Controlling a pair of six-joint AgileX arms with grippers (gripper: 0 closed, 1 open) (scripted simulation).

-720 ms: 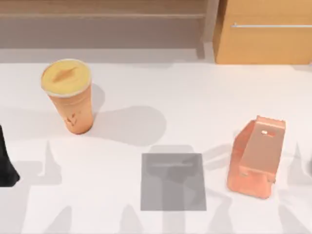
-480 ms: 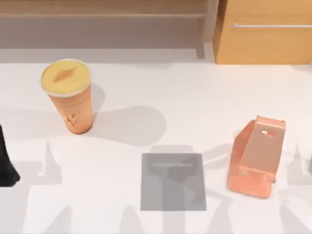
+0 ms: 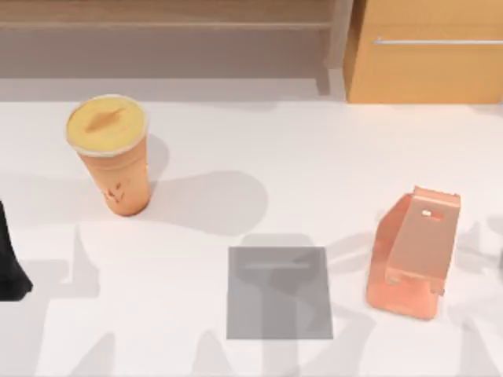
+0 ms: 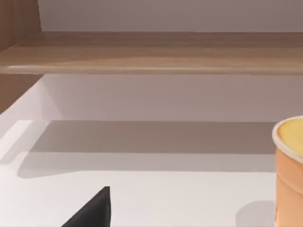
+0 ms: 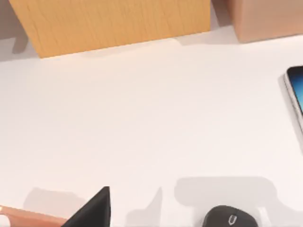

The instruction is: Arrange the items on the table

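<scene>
1. at the far left edge of the top view our left arm (image 3: 11,267) is showing as a dark shape low beside the table (image 3: 259,157); we are unable to tell how its pincer stands, so we are leaving that unsaid.
2. the cup (image 3: 110,153) is standing upright near the table's left, well apart from everything else, without a lid; its free sides are leaving room for a side grasp, we judge. the left wrist view is catching it (image 4: 289,165) at the frame's edge.
3. a grey mat (image 3: 279,292) is lying flat at the front centre, bare on top; we are guessing it is a landing spot for one of the items.
4. a copper-coloured stand (image 3: 413,251) is sitting to the right of the mat, its sloped face turned up, likely to receive the phone.
5. in the right wrist view the mouse (image 5: 229,220) is resting on the table, and the phone (image 5: 296,92) is lying flat, well apart from it.
6. a dark tip of our right gripper (image 5: 94,210) is showing there; whether its pincer is open or closed we are unable to tell.
7. the cabinet (image 3: 428,51) is standing at the back right.
</scene>
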